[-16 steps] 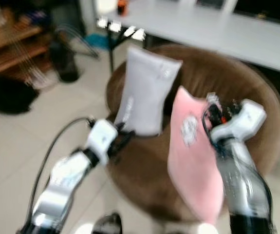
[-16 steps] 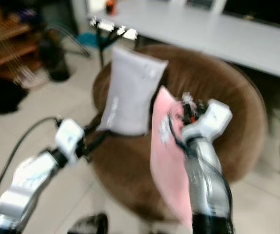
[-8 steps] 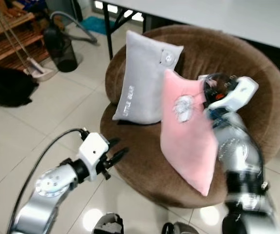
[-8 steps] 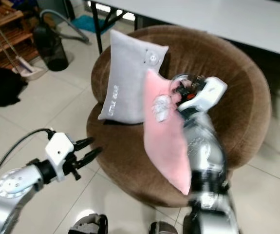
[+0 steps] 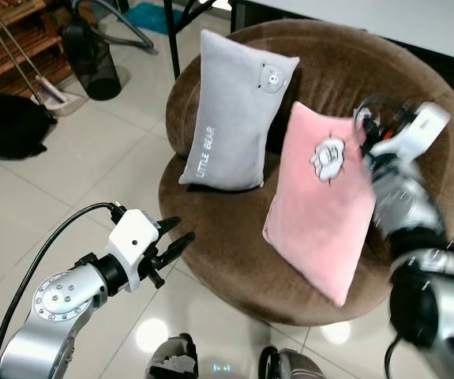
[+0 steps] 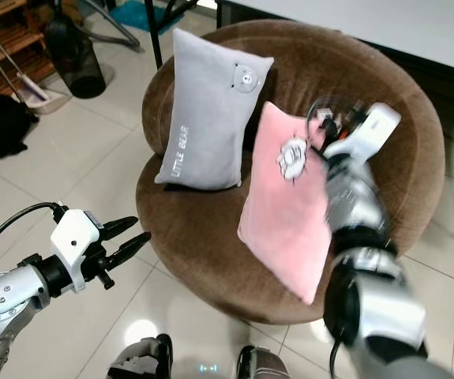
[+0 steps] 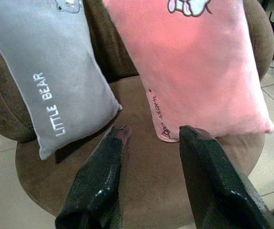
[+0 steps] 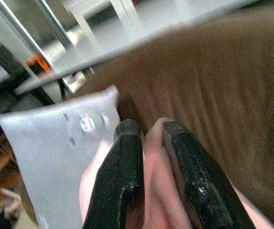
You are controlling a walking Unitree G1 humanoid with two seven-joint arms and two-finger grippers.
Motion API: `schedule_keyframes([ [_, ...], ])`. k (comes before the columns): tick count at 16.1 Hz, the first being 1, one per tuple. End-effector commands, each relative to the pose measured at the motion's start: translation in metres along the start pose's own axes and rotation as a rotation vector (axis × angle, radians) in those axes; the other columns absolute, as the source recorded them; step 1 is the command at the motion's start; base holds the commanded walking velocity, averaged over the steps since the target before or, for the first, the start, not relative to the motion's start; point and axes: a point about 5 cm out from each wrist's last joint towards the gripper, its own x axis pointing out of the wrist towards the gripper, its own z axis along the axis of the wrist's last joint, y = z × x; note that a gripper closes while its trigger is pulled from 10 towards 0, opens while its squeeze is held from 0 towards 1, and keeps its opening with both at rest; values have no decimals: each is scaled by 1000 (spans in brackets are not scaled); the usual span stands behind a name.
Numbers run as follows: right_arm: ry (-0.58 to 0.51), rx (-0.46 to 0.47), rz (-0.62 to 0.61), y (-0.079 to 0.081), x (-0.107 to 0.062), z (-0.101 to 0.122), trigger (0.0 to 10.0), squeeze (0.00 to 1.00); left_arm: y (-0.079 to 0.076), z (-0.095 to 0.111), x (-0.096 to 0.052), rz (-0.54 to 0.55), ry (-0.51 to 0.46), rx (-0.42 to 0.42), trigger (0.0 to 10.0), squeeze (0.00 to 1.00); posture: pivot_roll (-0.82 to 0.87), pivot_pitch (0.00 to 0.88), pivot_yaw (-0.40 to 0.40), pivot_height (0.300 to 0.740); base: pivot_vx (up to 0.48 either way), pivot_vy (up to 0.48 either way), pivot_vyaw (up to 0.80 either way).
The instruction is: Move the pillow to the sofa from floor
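Now the right gripper (image 8: 145, 143), pinching the pink pillow (image 5: 325, 209), should release beside the grey pillow (image 5: 230, 110) at ten o'clock; left gripper (image 7: 151, 138) hangs open, empty.

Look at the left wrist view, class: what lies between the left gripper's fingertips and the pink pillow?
Only bare brown sofa seat lies between the left gripper and the pink pillow, seen in the left wrist view.

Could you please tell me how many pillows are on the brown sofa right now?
2. The grey pillow leans against the backrest of the sofa on the robot's left; the pink pillow stands beside it, pinched at its top by the right end effector.
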Motion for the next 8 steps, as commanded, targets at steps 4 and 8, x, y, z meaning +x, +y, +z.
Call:
schedule_keyframes([
  [4,-124,-69,20,-1,10,31,10000,506,7,4,10,82,-31,23,10000,0,260,188,-41,740,0,0,0],
  [8,-102,-188,60,-9,-2,19,10000,0,9,-9,32,193,-34,-33,10000,0,151,111,-48,740,0,0,0],
])
